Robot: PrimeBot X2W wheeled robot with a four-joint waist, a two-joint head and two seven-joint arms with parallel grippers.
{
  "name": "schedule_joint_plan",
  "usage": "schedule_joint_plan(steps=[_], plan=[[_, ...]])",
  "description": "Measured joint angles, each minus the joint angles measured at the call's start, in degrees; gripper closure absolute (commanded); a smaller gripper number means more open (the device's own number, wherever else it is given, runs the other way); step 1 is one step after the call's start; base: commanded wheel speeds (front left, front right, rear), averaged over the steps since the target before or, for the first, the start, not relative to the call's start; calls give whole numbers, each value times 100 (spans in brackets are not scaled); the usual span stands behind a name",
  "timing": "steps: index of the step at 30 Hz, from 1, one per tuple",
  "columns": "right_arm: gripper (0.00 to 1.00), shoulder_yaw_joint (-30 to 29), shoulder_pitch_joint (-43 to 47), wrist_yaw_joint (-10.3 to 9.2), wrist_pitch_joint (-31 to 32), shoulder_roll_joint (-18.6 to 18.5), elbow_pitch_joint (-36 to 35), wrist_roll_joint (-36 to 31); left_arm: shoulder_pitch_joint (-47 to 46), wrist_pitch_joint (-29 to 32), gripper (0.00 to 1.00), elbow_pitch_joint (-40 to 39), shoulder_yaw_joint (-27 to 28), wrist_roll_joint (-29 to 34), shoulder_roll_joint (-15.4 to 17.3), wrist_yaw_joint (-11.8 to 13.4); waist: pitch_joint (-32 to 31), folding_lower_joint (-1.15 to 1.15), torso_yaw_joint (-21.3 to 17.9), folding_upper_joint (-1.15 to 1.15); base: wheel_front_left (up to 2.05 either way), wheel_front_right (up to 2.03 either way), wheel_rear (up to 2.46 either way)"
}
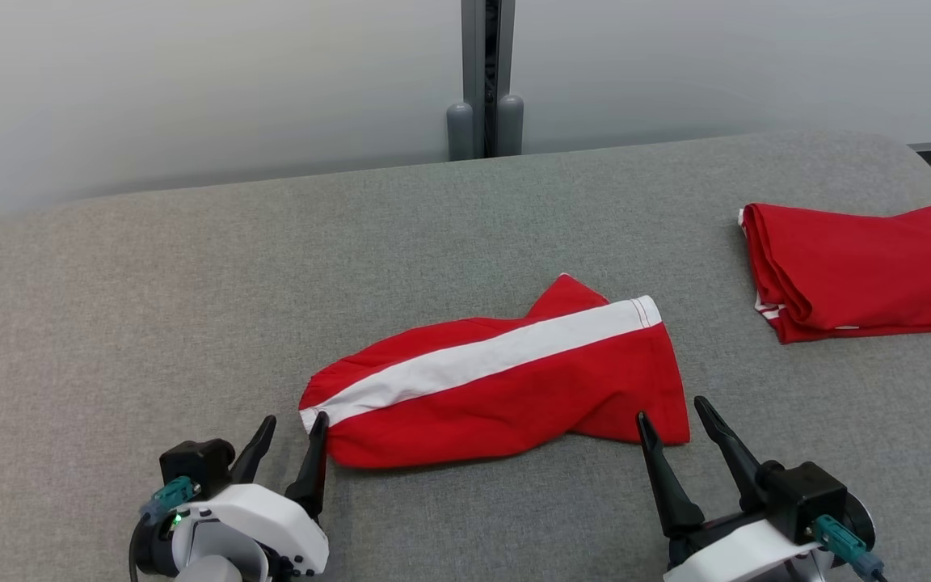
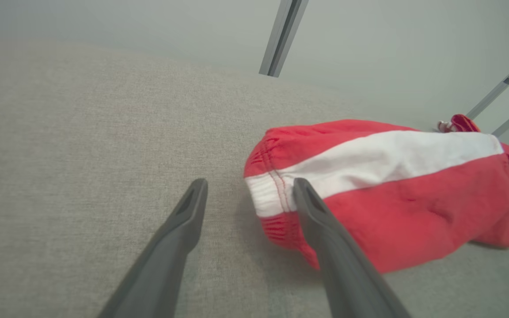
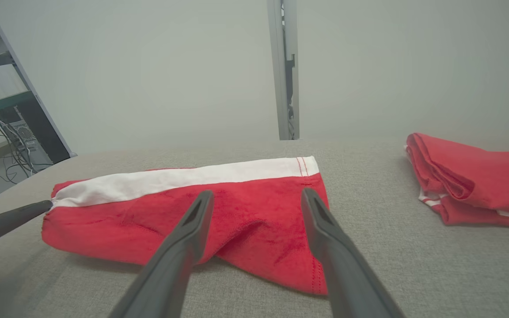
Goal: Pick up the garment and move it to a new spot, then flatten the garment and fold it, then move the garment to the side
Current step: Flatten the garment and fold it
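Head view: a red garment [image 1: 506, 388] with a broad white stripe lies loosely flattened in the centre of the frame, on a grey fabric-covered desk [image 1: 150, 307]. At lower left, the left gripper [image 1: 295, 418] has its two dark fingers apart, one tip just beside the garment's left end. At lower right, the right gripper [image 1: 671, 408] also has its fingers spread, tips at the garment's lower right corner, holding nothing. A folded red cloth [image 1: 861, 271] rests at upper right, well apart. A grey post [image 1: 487, 81] rises at top centre.
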Motion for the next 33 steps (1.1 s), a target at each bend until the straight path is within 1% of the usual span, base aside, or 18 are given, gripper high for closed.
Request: schedule_joint_plan(steps=[3,5,7,8,9,11,13,14,17,18,19,20,21,25,26,27,28,33], plan=[[0,30,-71,1,0,0,-2,4,-172,48,0,238,-12,-22,5,0,97,0,-39,0,0,0,0],[0,31,-88,1,0,0,-8,7,-238,87,7,344,-40,-103,4,-1,139,0,-69,0,0,0,0],[0,26,-91,0,0,-1,-9,9,-294,133,26,437,-124,-168,-10,-3,170,0,-91,0,0,0,0],[0,26,-96,0,0,0,-12,10,-323,158,42,459,-153,-208,-19,-7,181,0,-101,0,0,0,0],[0,26,-99,1,0,0,-14,11,-337,190,51,472,-186,-282,-25,-10,191,0,-111,0,0,0,0],[0,21,-108,1,0,-1,-19,12,-346,275,56,489,-288,-424,-38,-10,215,0,-123,0,0,0,0],[0,11,-138,0,0,0,-29,14,-370,344,57,499,-370,-530,-37,-11,241,0,-125,0,0,0,0],[0,1,-159,0,0,-1,-35,15,-398,375,57,515,-401,-582,-25,-11,252,0,-124,0,0,0,0],[0,-9,-181,0,0,0,-44,21,-443,537,52,577,-503,-719,24,-13,279,0,-116,0,0,0,0],[0,-12,-182,0,0,-1,-45,21,-444,557,45,590,-525,-726,31,-16,285,0,-112,0,0,0,0],[0,-13,-183,0,0,0,-46,22,-447,608,36,605,-542,-767,31,-16,289,0,-107,0,0,0,0],[0,-15,-186,0,0,0,-47,21,-448,659,7,637,-560,-776,32,-16,291,0,-104,0,0,0,0],[0,-24,-187,0,0,0,-47,22,-448,669,0,651,-572,-776,34,-18,292,0,-101,0,0,0,0],[0,-38,-194,0,0,-1,-47,40,-463,843,0,704,-649,-794,30,-1,280,0,-89,0,0,0,0],[0,-37,-194,0,0,0,-47,42,-469,860,8,701,-667,-799,30,-1,276,0,-87,0,0,0,0],[0,-35,-195,0,0,0,-46,53,-469,865,55,693,-681,-813,27,-1,271,0,-87,0,0,0,0],[0,-33,-196,0,0,-1,-46,59,-469,893,100,682,-720,-813,25,-1,267,0,-88,0,0,0,0],[0,-38,-203,0,0,-1,-48,60,-465,781,100,472,-828,-816,25,-2,254,0,-75,0,0,0,0]])
